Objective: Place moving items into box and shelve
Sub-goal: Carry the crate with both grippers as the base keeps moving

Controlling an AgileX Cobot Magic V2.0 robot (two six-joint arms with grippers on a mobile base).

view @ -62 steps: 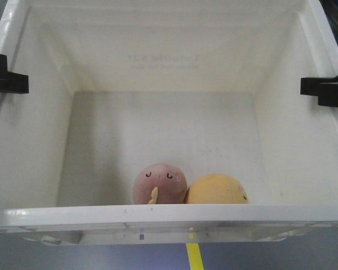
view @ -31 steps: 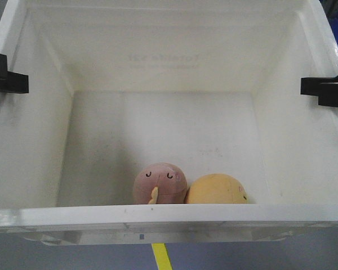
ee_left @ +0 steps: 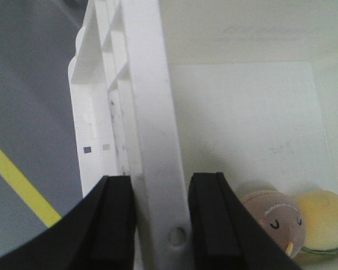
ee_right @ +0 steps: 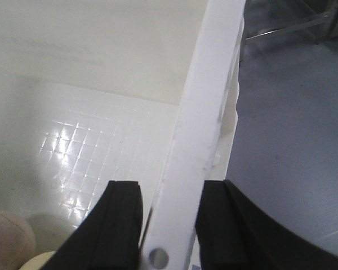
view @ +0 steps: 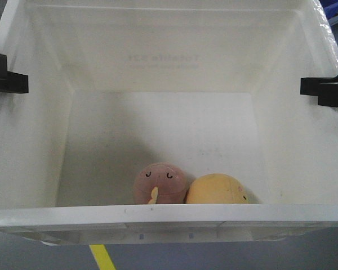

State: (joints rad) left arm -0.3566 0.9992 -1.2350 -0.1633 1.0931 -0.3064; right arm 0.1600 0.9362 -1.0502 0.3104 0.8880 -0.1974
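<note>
Holding between my two arms: one crate (view: 169, 214), white plastic, large, rectangular, open-topped, with ribbing under the rim on the left side. Faint dark print (view: 164, 58) shows in reverse through the far wall; I cannot read it from here.

Floor (ee_left: 28, 84): grey, visible beyond the crate's left and right sides in my wrist views and below its near edge in the front view.

Left gripper (ee_left: 160, 222): black, jaws clamped on the crate's left side rim, one finger (ee_left: 115, 225) on the outside against the ribbing and the other inside against the wall. In the front view it shows as a black block at the left rim.

Right gripper (ee_right: 172, 225): black, jaws clamped on the crate's right side rim, one finger (ee_right: 121, 225) inside and the other outside.

Yellow-orange ball (view: 217, 189): round plush, lying on the crate bottom against the near wall, right of centre, with small dark marks on its right side.

Pink ball (view: 159, 183): dusty pink round plush, on the crate bottom against the near wall, just left of the yellow-orange ball and touching it. Its closed-eye face is turned upward.

Yellow stripe (view: 103, 257): a line on the grey floor, running diagonally below the crate's near left edge.

Nub (view: 153, 194): small and yellow, on the pink ball's near side, at the near rim line.
</note>
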